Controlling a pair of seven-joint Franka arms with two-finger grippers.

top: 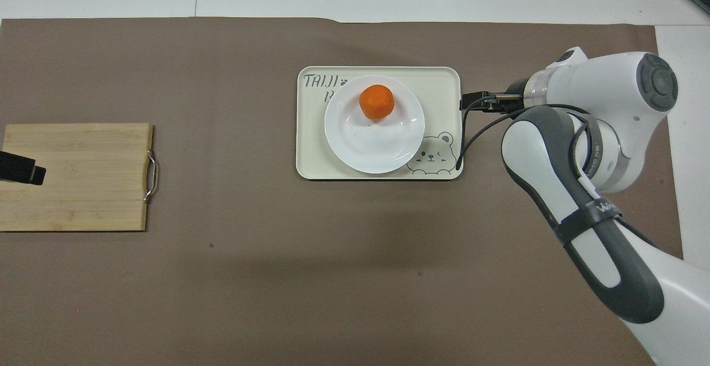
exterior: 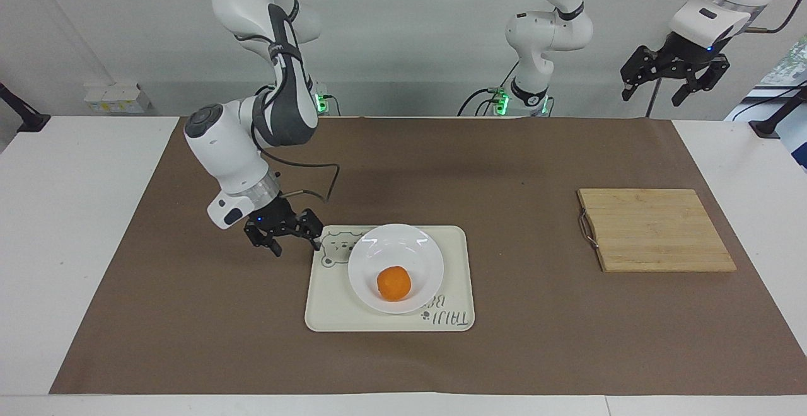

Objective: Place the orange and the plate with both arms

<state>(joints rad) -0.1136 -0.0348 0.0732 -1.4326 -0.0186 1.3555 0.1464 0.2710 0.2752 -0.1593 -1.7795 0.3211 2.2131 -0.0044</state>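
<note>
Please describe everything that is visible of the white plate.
The plate is a round, glossy white shallow dish with a raised rim, and it looks ceramic. It lies flat on the cream tray, covering part of the tray's lettering. The orange rests inside it, off centre, toward the side farther from the robots. No gripper touches it.
</note>
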